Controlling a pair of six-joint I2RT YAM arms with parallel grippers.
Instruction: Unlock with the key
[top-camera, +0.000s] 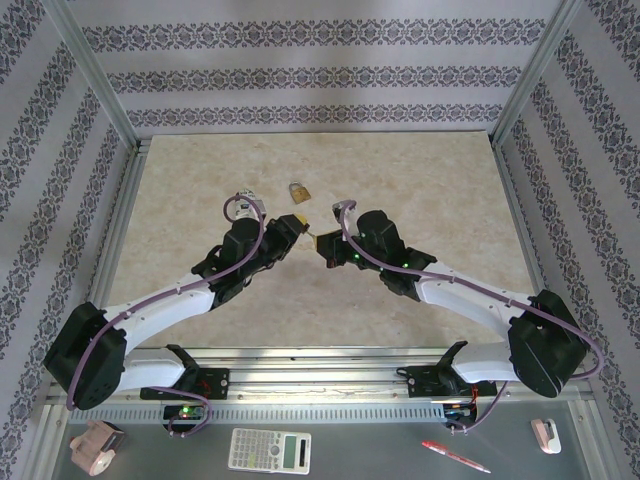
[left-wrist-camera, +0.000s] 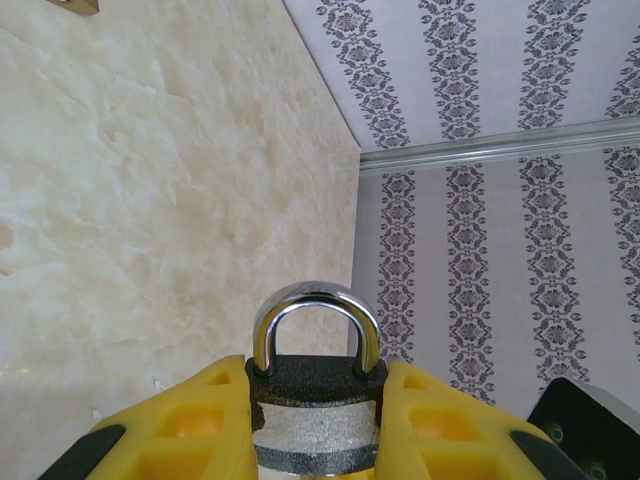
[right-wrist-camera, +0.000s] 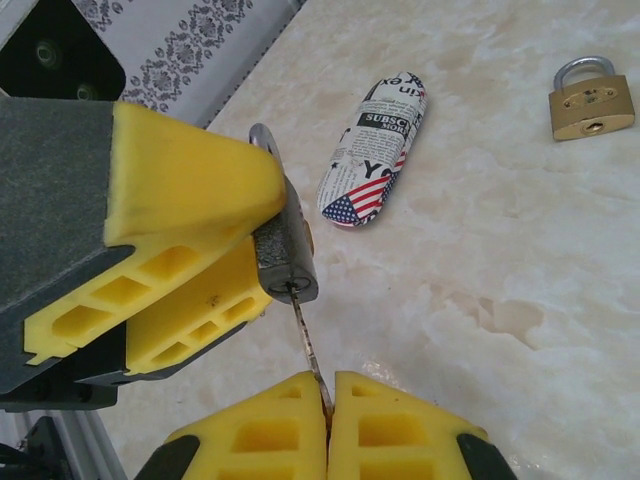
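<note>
I find the key (right-wrist-camera: 305, 340) pinched in the right claw (right-wrist-camera: 328, 395), blade pointing up-frame at the keyway of the padlock (right-wrist-camera: 285, 262) clamped in the left claw (left-wrist-camera: 318, 400).

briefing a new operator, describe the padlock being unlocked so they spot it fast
At the middle of the marble table, the dark-grey padlock is clamped in the left hand, key at its keyhole. The brass padlock farther back lies loose.
</note>
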